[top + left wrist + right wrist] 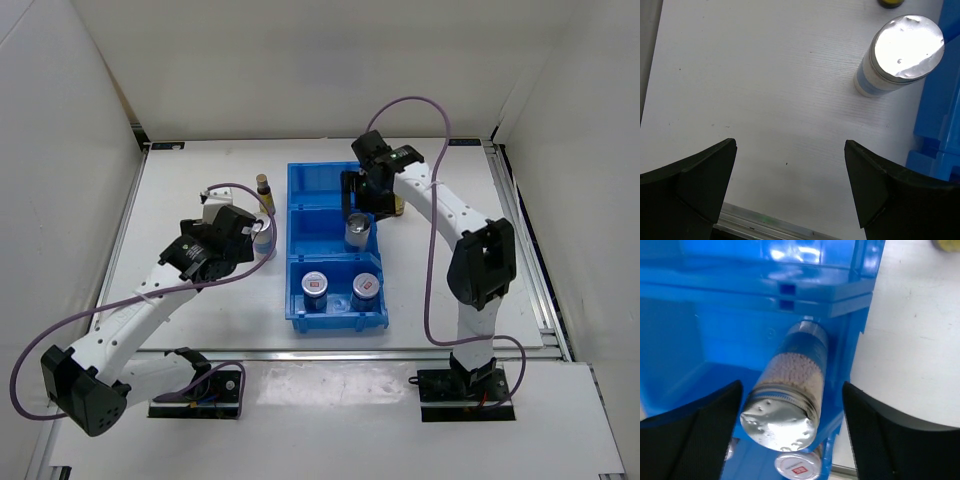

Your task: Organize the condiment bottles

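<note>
Right gripper [792,395] hangs spread around a silver-topped white cylinder bottle [790,375], centre-frame in the middle compartment of the blue plastic bin [700,315], seemingly sorting by kind; left gripper [790,175] gapes, empty.

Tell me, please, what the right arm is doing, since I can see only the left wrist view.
Observer: The right claw hangs open over the middle compartment of the blue bin, with one finger on each side of a silver-topped bottle that stands there.
Operator: Thank you. Could you also say whether any bottles are in the bin's near compartment?
Observer: Yes, two short silver-lidded jars stand side by side in it.
</note>
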`<state>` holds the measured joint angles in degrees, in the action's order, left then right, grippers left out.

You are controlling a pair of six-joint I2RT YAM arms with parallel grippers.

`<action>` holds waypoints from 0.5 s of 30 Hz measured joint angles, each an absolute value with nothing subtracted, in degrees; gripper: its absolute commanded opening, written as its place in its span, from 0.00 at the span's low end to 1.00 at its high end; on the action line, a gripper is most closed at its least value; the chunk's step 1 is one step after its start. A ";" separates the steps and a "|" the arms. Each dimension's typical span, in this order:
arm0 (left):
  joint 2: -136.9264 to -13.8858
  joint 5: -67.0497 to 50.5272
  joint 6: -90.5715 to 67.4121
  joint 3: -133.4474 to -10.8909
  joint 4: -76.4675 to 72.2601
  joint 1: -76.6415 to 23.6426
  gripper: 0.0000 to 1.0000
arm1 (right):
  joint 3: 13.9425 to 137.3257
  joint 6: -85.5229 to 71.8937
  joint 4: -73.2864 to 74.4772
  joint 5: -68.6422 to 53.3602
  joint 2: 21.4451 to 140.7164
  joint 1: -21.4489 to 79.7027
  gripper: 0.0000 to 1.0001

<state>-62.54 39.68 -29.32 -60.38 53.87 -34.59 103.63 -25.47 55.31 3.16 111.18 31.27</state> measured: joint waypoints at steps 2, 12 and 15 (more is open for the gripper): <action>-62.52 39.68 -29.32 -60.38 53.89 -34.59 1.00 | 105.34 -25.43 54.98 3.22 111.15 31.27 1.00; -63.05 36.69 -29.36 -60.88 53.74 -34.15 1.00 | 105.56 -26.17 56.16 9.54 98.56 31.40 1.00; -66.06 32.75 -29.23 -64.14 53.01 -33.87 1.00 | 98.98 -26.52 54.98 10.46 86.35 31.31 1.00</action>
<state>-66.06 32.75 -29.23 -64.14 53.01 -33.87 98.98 -26.52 54.98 10.46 86.35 31.31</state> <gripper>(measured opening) 0.995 0.998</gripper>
